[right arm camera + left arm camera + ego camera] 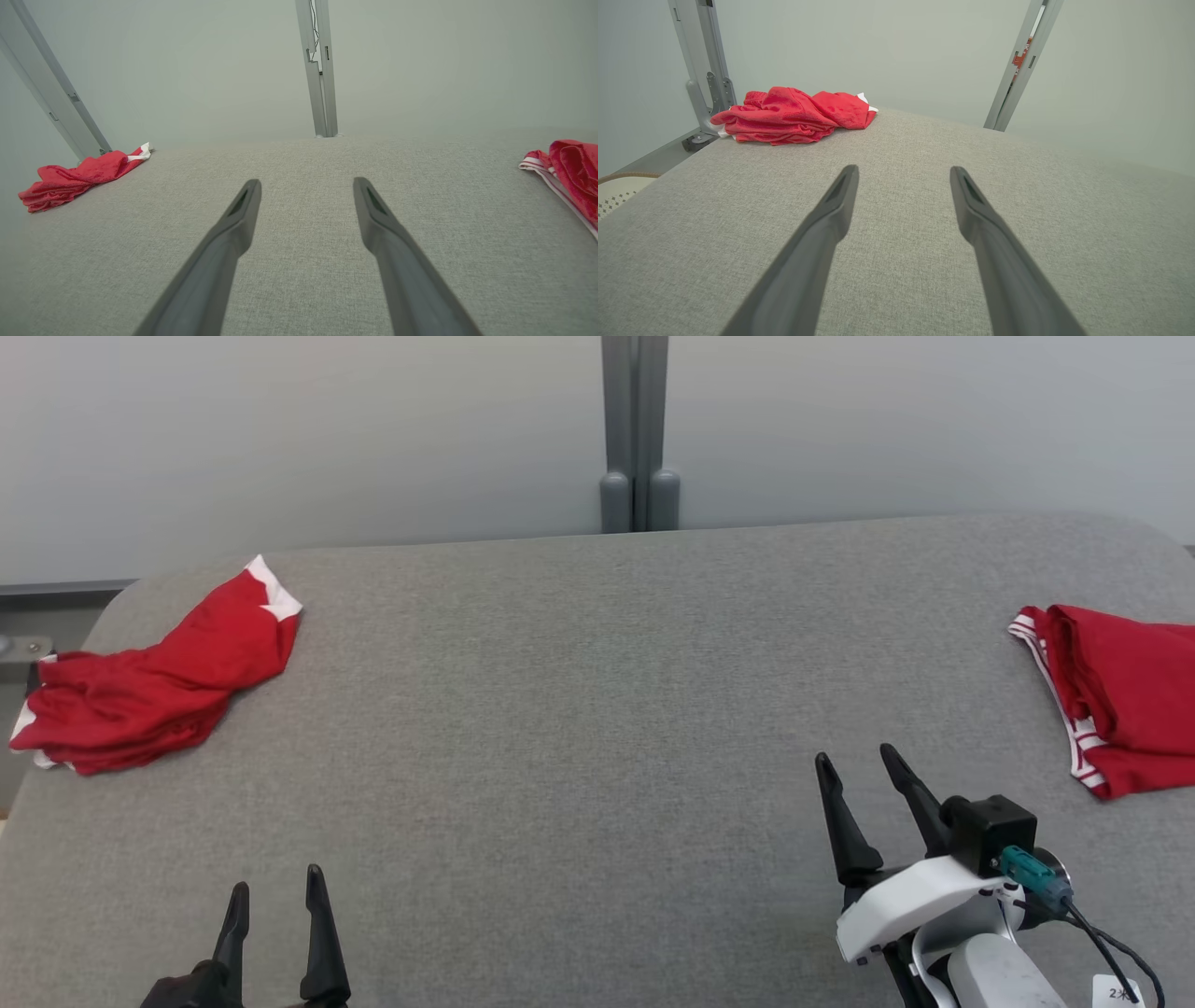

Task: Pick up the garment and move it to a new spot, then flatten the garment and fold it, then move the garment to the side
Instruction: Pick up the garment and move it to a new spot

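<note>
Black fingers of the left pincer (277, 879) stand wide apart at the near left of the grey fabric tabletop (579, 709), with nothing between them. The right pincer (854, 753), at the near right and reaching a little farther in, is just as wide and just as empty. A white housing and a small black camera block with a teal plug sit behind it.

Bare cloth lies around both pincers. Well away at the far left corner lies a crumpled red garment (149, 686) with white trim, bunched in loose folds. At the right edge, well apart from the right pincer, a folded red garment (1130, 700) shows a white-striped band along its left side.

From the head, a grey post (635, 429) rises behind the middle of the far edge against a pale wall. The right wrist view takes in both garments at once, one at each side. The left wrist view brings the crumpled one closer, showing its textured weave, and adds a pale perforated thing (616, 191) below the tabletop's left edge.
</note>
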You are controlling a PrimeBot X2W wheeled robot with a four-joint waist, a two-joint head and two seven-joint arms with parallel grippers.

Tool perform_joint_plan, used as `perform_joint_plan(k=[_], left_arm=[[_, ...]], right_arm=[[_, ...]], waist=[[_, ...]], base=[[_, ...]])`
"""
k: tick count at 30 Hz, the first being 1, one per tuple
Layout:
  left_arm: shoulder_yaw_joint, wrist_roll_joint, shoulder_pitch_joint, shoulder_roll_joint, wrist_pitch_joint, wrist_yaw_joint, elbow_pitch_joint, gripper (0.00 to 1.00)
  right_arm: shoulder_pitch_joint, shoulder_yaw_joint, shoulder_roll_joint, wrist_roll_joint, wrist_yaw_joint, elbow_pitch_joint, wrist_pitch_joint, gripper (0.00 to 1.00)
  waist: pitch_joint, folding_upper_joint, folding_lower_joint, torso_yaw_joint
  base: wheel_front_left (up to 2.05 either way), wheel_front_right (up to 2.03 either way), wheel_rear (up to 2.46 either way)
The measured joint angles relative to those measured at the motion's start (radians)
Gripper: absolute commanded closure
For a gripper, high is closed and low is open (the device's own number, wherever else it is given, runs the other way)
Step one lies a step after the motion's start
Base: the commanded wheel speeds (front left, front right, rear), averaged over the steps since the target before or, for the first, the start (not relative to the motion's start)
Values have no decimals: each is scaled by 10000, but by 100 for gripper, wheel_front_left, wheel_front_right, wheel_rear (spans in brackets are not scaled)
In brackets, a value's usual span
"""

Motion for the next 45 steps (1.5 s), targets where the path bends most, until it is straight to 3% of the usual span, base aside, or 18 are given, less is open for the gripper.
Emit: perform_joint_plan(k=[21,26,33,36,39,45], left_arm=[[311,-10,100,261,-15,111,-295,0],[378,-109,147,257,-15,186,-405,0],[633,-263,64,236,-15,251,-677,0],[1053,-224,-481,755,-13,268,-932,0],[1344,33,-1485,1685,100,167,-1189,0],[1682,324,-4385,3731,1335,-316,-1055,0]], right_arm=[[-41,621,8,305,0,198,-94,0],[-172,779,17,265,0,226,-102,0],[-636,650,19,-355,0,-257,92,0],[-888,395,17,-849,0,-725,370,0],[-1072,180,17,-1346,0,-1310,782,0],[-1395,-102,-59,-2052,0,-2792,1553,0]], waist=[[85,0,0,3515],[225,0,0,3970],[780,0,0,4002],[1141,0,0,3876],[1573,0,0,3718],[2543,0,0,3324]], base=[[0,0,0],[0,0,0],[0,0,0],[0,0,0],[0,0,0],[0,0,0]])
